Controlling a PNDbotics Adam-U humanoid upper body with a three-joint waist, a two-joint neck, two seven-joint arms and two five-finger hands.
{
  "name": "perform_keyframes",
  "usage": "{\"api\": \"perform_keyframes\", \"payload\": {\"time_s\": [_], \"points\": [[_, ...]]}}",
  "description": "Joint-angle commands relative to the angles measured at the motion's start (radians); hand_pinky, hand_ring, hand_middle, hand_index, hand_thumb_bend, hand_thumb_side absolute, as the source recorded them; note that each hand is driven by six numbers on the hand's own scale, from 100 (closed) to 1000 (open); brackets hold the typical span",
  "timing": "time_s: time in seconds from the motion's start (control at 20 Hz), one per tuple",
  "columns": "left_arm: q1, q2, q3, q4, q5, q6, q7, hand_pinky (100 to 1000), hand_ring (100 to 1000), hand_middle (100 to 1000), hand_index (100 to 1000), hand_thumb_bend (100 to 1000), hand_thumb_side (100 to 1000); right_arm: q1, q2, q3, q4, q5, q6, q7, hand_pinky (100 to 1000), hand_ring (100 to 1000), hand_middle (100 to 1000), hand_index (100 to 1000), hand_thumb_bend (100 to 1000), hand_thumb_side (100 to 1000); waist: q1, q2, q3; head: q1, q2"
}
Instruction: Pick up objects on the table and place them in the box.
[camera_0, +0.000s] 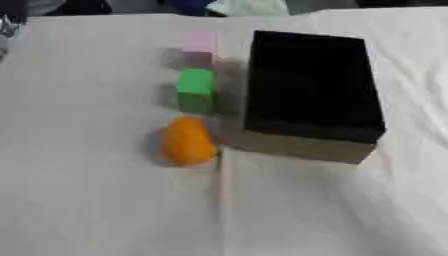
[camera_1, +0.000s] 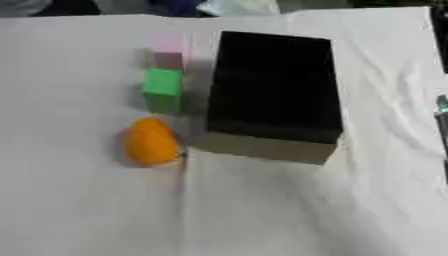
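Three objects stand in a row on the white cloth, left of the box. Farthest is a pink block (camera_0: 199, 49), then a green block (camera_0: 196, 89), and nearest an orange rounded object (camera_0: 186, 141). The box (camera_0: 308, 145) is rectangular with a dark inside and a tan front wall; I can make out nothing inside it. The green block and the orange object stand close to its left wall, apart from it. A bit of my left hand shows at the left edge of the left view, and a bit of my right hand at the right edge of the right view.
A white cloth (camera_0: 96, 200) with creases covers the table. A fold runs from the box's near left corner toward the front edge. Dark and blue shapes (camera_0: 188, 6) lie beyond the far edge. A bit of my right hand shows at the right border.
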Motion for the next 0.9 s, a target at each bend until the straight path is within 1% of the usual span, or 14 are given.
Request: {"api": "perform_keyframes", "payload": {"time_s": [0.05,0.25,0.4,0.45,0.55,0.6,0.65,0.75,0.9], "points": [[-0.019,0.023,-0.008,-0.014,-0.008,-0.001,-0.021,752,796,832,861,100,940,-0.015,-0.022,-0.009,-0.010,0.008,-0.001,0.001,859,676,629,807,100,1000,0.001,-0.022,-0.002,0.002,0.000],[-0.044,0.027,-0.050,-0.014,-0.015,-0.006,-0.072,754,797,831,863,100,959,-0.016,-0.021,-0.007,-0.009,0.009,-0.001,0.003,859,676,630,807,100,1000,0.002,-0.024,-0.004,0.004,0.003],[-0.087,0.029,-0.106,-0.014,-0.042,-0.012,-0.156,765,809,847,882,100,970,-0.017,-0.021,-0.005,-0.009,0.009,-0.001,0.005,859,676,630,807,100,1000,0.003,-0.027,-0.004,0.006,0.008],[-0.102,0.027,-0.121,-0.014,-0.052,-0.011,-0.185,784,831,863,910,100,912,-0.017,-0.020,-0.004,-0.008,0.009,-0.001,0.006,859,675,629,807,100,1000,0.003,-0.028,-0.004,0.007,0.009],[-0.133,0.021,-0.161,-0.014,-0.072,-0.004,-0.251,791,837,862,911,100,846,-0.017,-0.019,-0.002,-0.008,0.009,-0.002,0.008,859,673,628,806,100,1000,0.004,-0.030,-0.005,0.008,0.011],[-0.146,0.017,-0.180,-0.014,-0.079,0.008,-0.289,794,840,861,906,124,826,-0.017,-0.019,-0.002,-0.008,0.009,-0.002,0.008,859,671,628,806,100,1000,0.005,-0.030,-0.005,0.008,0.013],[-0.159,0.013,-0.196,-0.014,-0.086,0.022,-0.325,798,843,857,892,180,826,-0.017,-0.019,-0.001,-0.008,0.009,-0.002,0.009,859,670,627,805,100,1000,0.005,-0.032,-0.005,0.007,0.015],[-0.182,0.003,-0.223,-0.014,-0.106,0.053,-0.392,799,846,853,880,229,817,-0.016,-0.019,0.000,-0.008,0.009,-0.002,0.010,858,669,626,805,100,1000,0.006,-0.034,-0.003,0.006,0.019],[-0.203,-0.011,-0.261,-0.014,-0.143,0.098,-0.484,795,844,855,890,306,802,-0.015,-0.017,0.001,-0.007,0.009,-0.003,0.011,858,667,625,804,100,1000,0.007,-0.036,-0.002,0.005,0.024]]}}
